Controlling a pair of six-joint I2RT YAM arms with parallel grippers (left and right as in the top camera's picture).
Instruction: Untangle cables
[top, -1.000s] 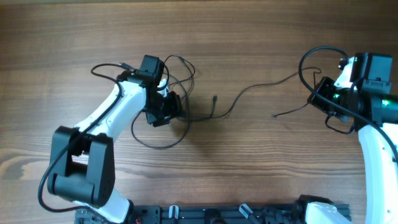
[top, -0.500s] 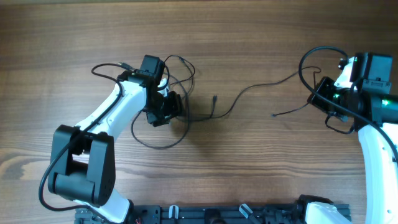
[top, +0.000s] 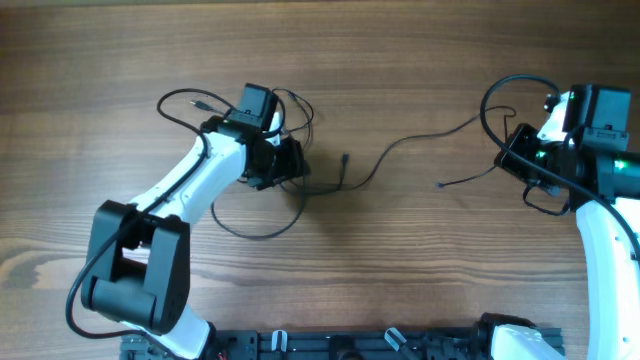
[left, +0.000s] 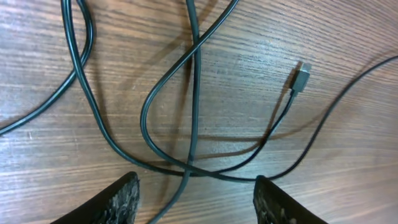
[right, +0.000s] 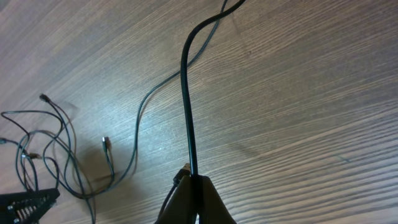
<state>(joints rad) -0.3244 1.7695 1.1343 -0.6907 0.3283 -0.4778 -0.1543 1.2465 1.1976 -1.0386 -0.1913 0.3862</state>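
left wrist view first: my left gripper (left: 198, 202) hangs with its jaws spread wide, both tips just above the wood, nothing clamped. one strand of the cables (left: 196, 93) runs down between the tips, crossing two other loops right in front of them. a small plug (left: 301, 78) lies off to the upper right, apart from the crossing. on the right wrist view, the right gripper (right: 196, 202) is pinched tight on a long cable (right: 185, 99), which runs away from the fingers and curves off across the table (top: 420, 60). from overhead, the left arm reaches diagonally from its base at the lower left, wrist bent down over the tangle left of centre. the right arm stands along the right edge, wrist folded near the upper right, well apart from the tangle.
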